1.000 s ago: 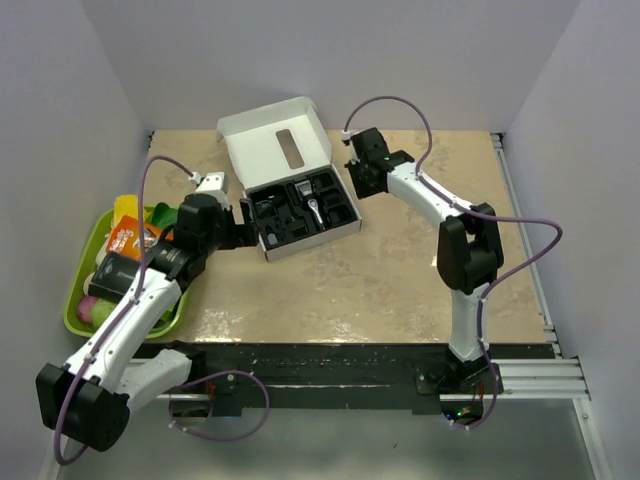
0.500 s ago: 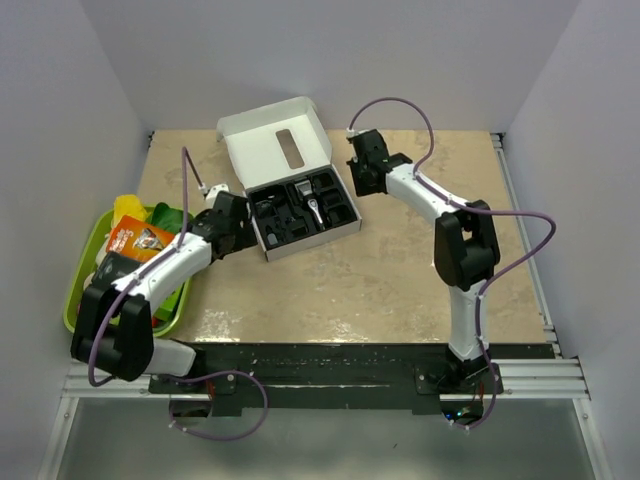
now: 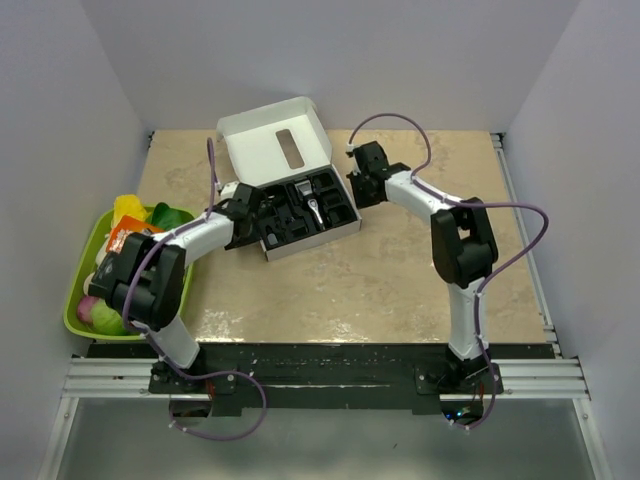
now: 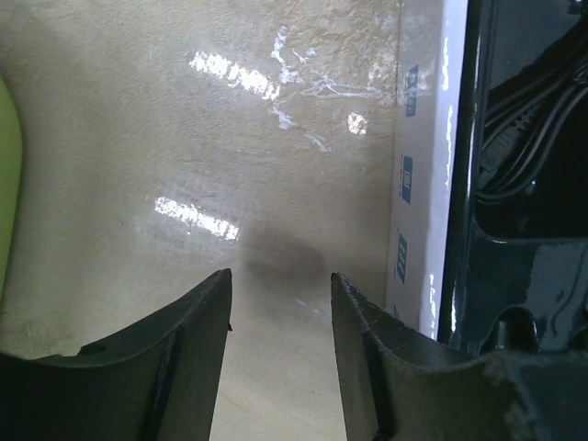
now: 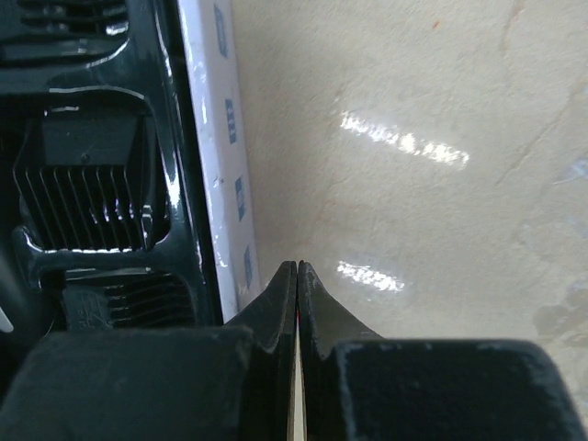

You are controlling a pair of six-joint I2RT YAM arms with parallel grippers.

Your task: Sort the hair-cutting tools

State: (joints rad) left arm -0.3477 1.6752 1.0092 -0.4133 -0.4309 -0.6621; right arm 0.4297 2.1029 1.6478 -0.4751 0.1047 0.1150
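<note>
Gleaming black, the comb attachment [image 5: 87,193] shows fine ribs; left end effector [image 4: 280,299] parted, right end effector [image 5: 297,273] closed, both empty.

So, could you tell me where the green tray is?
In the top view, the tray sits at the table's left edge, partly under the left arm, left of the box.

No legible text or labels

Desk [image 3: 400,290] — beige mottled top, glossy, bright glare patches. Plain pale walls [image 3: 450,60] — three sides enclosed.
</note>
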